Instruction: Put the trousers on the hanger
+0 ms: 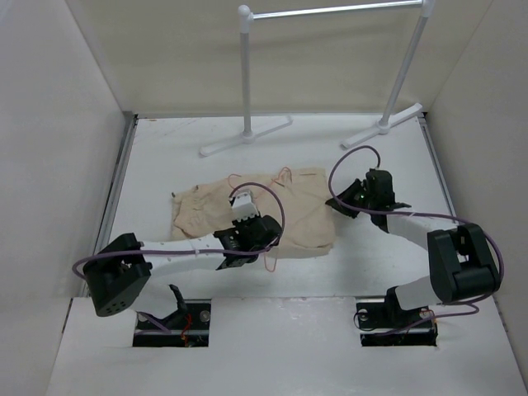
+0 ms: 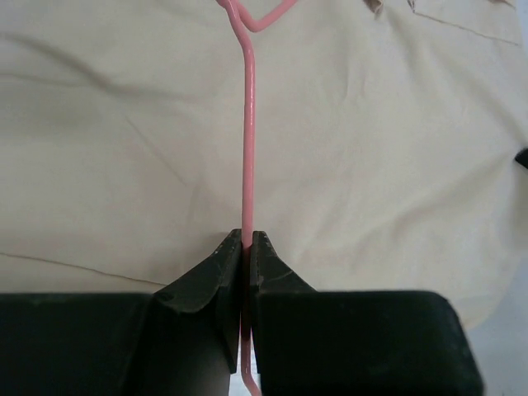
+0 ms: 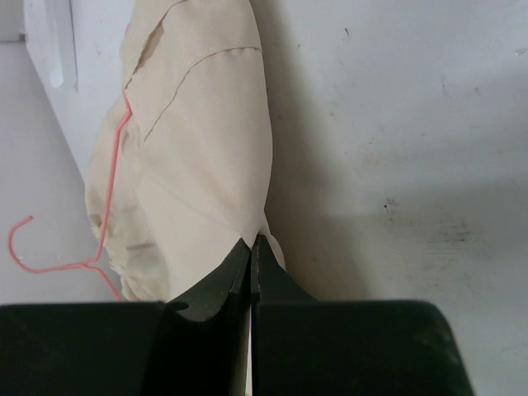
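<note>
A white table (image 1: 165, 148) inside a pale walled booth, with a white pipe garment rack (image 1: 247, 74) standing at its 12 o'clock side. The trousers (image 1: 305, 219), beige and folded flat, lie at the middle of the table. The hanger (image 2: 248, 140), thin pink wire, is held up above them by the left tool, and a little of it shows past their 12 o'clock and 6 o'clock edges. I cannot tell whether any of the wire passes under the cloth. The left tool (image 2: 247, 243) sits over the trousers near their 6 o'clock edge, clenched on a straight run of the wire with its jaws slightly apart. The right tool (image 3: 252, 245) is at the trousers' 3 o'clock edge, jaws closed, and seems to pinch only the very rim of the fabric. Standing here, I would worry most about that shallow bite. If the arm pulls or lifts, the soft cotton could slide free, or only one layer might come up. The wire is slim and smooth, so it could swivel or slip between the left jaws once cloth weight drags on it. If the arms move out of step, the fabric could bunch and the hanger be pushed askew rather than threaded.
</note>
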